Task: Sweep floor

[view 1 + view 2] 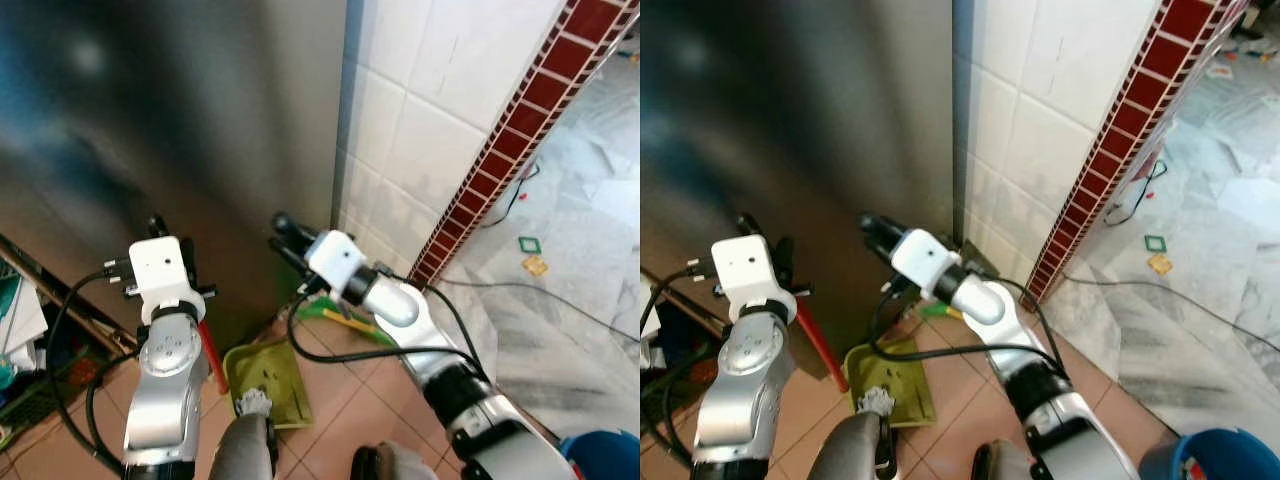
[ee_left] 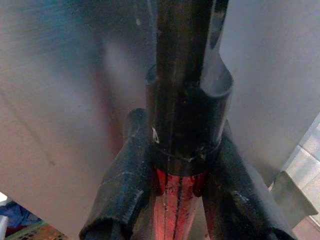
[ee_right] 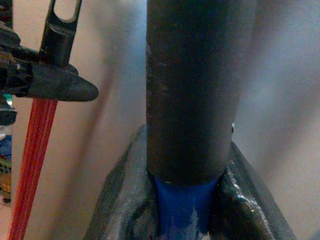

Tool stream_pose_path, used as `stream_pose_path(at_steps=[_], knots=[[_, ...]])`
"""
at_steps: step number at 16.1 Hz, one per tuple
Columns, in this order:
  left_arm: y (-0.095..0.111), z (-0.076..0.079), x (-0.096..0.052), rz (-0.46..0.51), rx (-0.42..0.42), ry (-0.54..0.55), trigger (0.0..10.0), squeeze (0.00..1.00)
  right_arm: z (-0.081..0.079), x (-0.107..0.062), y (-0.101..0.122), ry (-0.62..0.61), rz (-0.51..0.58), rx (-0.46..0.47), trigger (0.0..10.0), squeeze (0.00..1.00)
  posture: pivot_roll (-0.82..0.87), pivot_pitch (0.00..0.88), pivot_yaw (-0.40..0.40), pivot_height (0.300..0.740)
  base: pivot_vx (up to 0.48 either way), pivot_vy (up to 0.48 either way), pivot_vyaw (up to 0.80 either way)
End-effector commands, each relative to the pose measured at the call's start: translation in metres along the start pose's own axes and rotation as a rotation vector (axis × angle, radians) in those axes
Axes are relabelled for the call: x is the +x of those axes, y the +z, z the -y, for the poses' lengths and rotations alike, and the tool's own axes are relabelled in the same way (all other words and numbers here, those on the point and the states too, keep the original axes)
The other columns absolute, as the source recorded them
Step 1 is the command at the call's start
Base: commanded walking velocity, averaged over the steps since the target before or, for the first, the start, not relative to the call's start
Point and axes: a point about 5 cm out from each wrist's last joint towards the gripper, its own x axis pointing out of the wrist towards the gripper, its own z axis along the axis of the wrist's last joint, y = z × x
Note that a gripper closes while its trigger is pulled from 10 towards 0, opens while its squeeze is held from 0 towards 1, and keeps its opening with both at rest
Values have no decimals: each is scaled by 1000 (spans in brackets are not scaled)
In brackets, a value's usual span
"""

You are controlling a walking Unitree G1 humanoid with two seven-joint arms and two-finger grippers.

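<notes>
This looks like a lived-in home, likely a kitchen or utility corner. A tall brushed-steel appliance panel (image 1: 180,120) stands against a white glazed-tile wall (image 1: 440,90) trimmed with a dark red tile band (image 1: 520,130). The floor changes from terracotta tiles (image 1: 340,400) to grey marble (image 1: 570,300), with a green plastic dustpan (image 1: 265,380) near the appliance.

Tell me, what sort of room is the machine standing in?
Probably a home kitchen or utility corner: a big steel appliance front, a white tiled wall, a terracotta tiled floor and a green dustpan.
</notes>
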Motion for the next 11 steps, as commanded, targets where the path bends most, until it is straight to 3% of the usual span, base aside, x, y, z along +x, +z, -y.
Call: stream_pose_path(at_steps=[1,2,7,11], knots=[[5,-2,-3,14,10,2,10000,0,0,8,13,40,72,-50,10000,0,155,208,4,740,0,0,0],[4,-2,-4,12,10,4,10000,0,-1,6,13,65,75,-48,10000,0,153,205,-2,740,0,0,0],[4,2,1,-4,4,-12,10000,0,19,-47,5,248,-26,-73,10000,0,81,191,2,740,0,0,0],[-2,13,10,-21,1,-55,10000,0,21,-77,8,290,-94,48,10000,0,29,141,16,740,0,0,0]])
